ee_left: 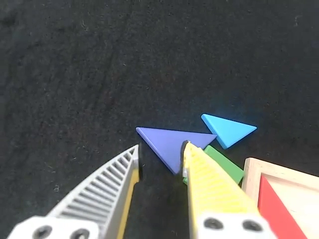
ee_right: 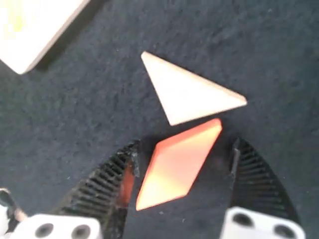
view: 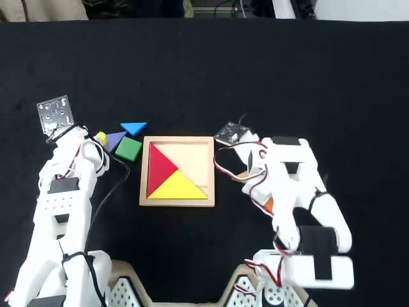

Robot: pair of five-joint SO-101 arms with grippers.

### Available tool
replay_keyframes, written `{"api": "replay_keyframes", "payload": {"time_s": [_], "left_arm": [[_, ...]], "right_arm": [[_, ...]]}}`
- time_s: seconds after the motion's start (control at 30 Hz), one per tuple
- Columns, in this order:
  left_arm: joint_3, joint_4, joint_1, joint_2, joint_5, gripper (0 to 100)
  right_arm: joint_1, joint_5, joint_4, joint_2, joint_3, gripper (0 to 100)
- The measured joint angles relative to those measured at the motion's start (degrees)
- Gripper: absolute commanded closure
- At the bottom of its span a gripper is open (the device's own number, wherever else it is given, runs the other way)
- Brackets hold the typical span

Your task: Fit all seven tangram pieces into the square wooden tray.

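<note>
The square wooden tray (view: 209, 171) lies mid-table and holds a red triangle (view: 160, 166) and a yellow triangle (view: 179, 187). Off its far-left corner lie a light blue triangle (view: 134, 128), a purple triangle (view: 115, 139) and a green square (view: 128, 149). My left gripper (ee_left: 161, 148) stands open just over the purple triangle (ee_left: 167, 141), its yellow finger (ee_left: 209, 184) above the green square (ee_left: 225, 168). My right gripper (ee_right: 185, 145) is open, and an orange parallelogram (ee_right: 177, 164) lies between its black fingers. A pale wooden triangle (ee_right: 187, 94) lies just beyond it.
Black cloth covers the table. The tray's corner (ee_left: 250, 174) sits close beside the left gripper, and another tray corner (ee_right: 35, 35) shows past the pale triangle. The right arm (view: 291, 185) stands right of the tray. Both arm bases sit at the table's near edge.
</note>
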Motion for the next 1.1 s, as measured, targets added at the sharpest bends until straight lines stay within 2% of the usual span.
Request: {"api": "replay_keyframes", "payload": {"time_s": [0.27, 0.33, 0.53, 0.8, 0.9, 0.97, 1.1], "left_arm": [[0.00, 0.00, 0.00, 0.00, 0.00, 85], [0.00, 0.00, 0.00, 0.00, 0.00, 85], [0.00, 0.00, 0.00, 0.00, 0.00, 85], [0.00, 0.00, 0.00, 0.00, 0.00, 85], [0.00, 0.00, 0.00, 0.00, 0.00, 85], [0.00, 0.00, 0.00, 0.00, 0.00, 85], [0.00, 0.00, 0.00, 0.00, 0.00, 85]], "right_arm": [[0.53, 0.00, -2.64, 6.15, -4.92, 95.8], [1.49, 0.00, -2.73, 6.86, -6.59, 98.8], [2.99, 0.00, 2.90, 8.00, -11.96, 98.4], [0.88, 0.00, 13.27, -1.05, -15.74, 97.9], [1.41, 0.44, 18.29, -3.52, -15.74, 90.7], [2.81, 3.69, 22.86, -5.19, -15.38, 83.8], [7.65, 19.52, 25.14, -12.57, -5.63, 77.8]]}}
